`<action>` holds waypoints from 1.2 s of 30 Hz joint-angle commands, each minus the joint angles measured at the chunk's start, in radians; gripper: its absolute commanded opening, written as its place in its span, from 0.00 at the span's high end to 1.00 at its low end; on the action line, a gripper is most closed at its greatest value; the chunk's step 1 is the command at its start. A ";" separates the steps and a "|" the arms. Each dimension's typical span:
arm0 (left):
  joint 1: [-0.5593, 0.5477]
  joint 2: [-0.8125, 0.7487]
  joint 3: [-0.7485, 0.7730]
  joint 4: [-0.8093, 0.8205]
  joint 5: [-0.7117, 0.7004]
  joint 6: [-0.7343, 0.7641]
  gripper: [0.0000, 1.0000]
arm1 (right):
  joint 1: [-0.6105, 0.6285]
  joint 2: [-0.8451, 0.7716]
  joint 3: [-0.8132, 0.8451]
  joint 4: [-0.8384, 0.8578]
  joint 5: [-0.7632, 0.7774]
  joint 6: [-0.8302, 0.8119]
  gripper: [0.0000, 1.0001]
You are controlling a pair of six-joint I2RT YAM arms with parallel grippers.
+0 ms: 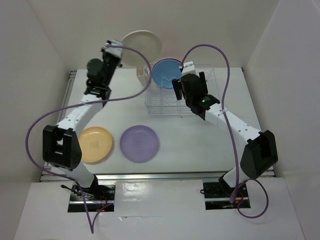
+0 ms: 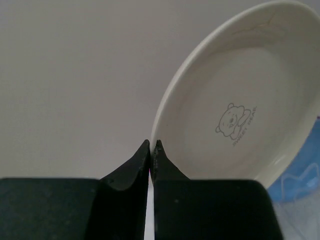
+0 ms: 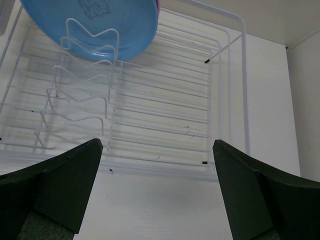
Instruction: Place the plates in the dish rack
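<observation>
Top external view showed the left arm (image 1: 75, 117) raised toward the back wall, its left end effector (image 1: 120, 52) holding the cream-white plate (image 1: 143, 46) by the rim, up in the air and to the left of the dish rack (image 1: 192, 102). On the left wrist camera the dark fingers (image 2: 127, 175) were pressed almost together, with only a hairline gap, clamped on that plate's lower edge. The plate's hollow side faced the lens and showed a small bear print (image 2: 232, 122). The rack stood at the back of the desk (image 1: 200, 142) with a cutlery cup (image 1: 142, 75) on its left end. The blue plate (image 1: 166, 73) stood on edge among the rear prongs, leaning slightly. The right arm (image 1: 235, 125) reached in from the right. From its wrist camera the right end effector (image 3: 156, 145) had its fingers spread wide with nothing between them, poised over the rack's near edge, with bare wire slots in front of the blue plate. A magenta sliver (image 3: 158, 5) behind the blue plate's upper right edge may have been another plate's rim, though too little showed to be sure. The orange-yellow plate (image 1: 95, 144) and the purple plate (image 1: 139, 143) lay flat on the desk near the front, side by side and not touching, well apart from the rack.
</observation>
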State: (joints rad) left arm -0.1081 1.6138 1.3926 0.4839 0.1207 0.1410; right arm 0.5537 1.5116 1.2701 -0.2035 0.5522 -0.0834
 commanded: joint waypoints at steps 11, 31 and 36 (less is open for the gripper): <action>-0.329 0.327 -0.053 0.780 -0.359 0.517 1.00 | 0.008 -0.165 0.042 0.162 0.213 -0.139 0.00; -0.329 0.491 0.068 0.596 -0.015 0.508 1.00 | -0.001 -0.197 0.002 0.102 0.256 -0.147 0.00; -0.329 0.532 0.101 0.559 0.042 0.519 1.00 | -0.001 -0.197 -0.008 0.093 0.265 -0.138 0.00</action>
State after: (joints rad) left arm -0.4374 2.1387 1.4288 1.0023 0.0711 0.6521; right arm 0.5537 1.3334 1.2678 -0.1013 0.7933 -0.2291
